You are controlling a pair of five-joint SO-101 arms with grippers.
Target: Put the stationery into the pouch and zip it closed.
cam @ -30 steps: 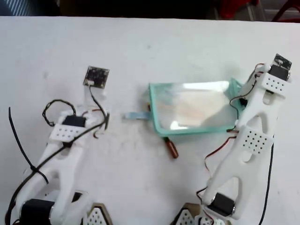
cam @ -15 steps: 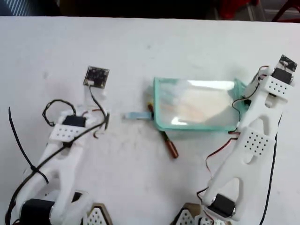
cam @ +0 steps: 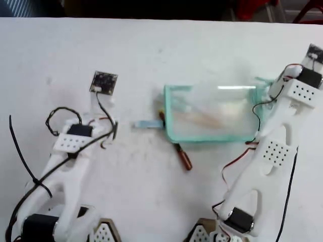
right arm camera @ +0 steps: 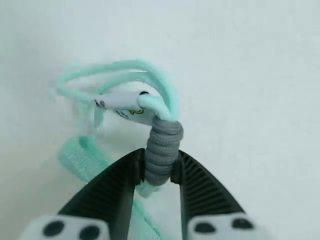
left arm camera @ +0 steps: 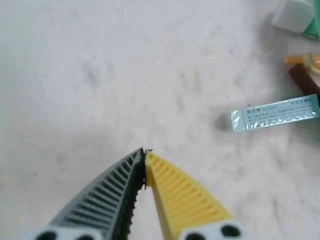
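Right wrist view: right tool (right arm camera: 160,154) pinches grey pull (right arm camera: 163,142) of clear, mint-edged pouch (cam: 212,138); left tool (left arm camera: 144,153) closed, empty.

The bench (cam: 151,50) is a plain white surface, faintly scuffed, with a small grey smudge (cam: 49,79) on its left part. Beyond the bench's far edge lies a dark strip of room. Past the far left corner sits a blue ribbed object (cam: 15,7), and past the far right stretch a red object (cam: 257,7) of unclear shape.
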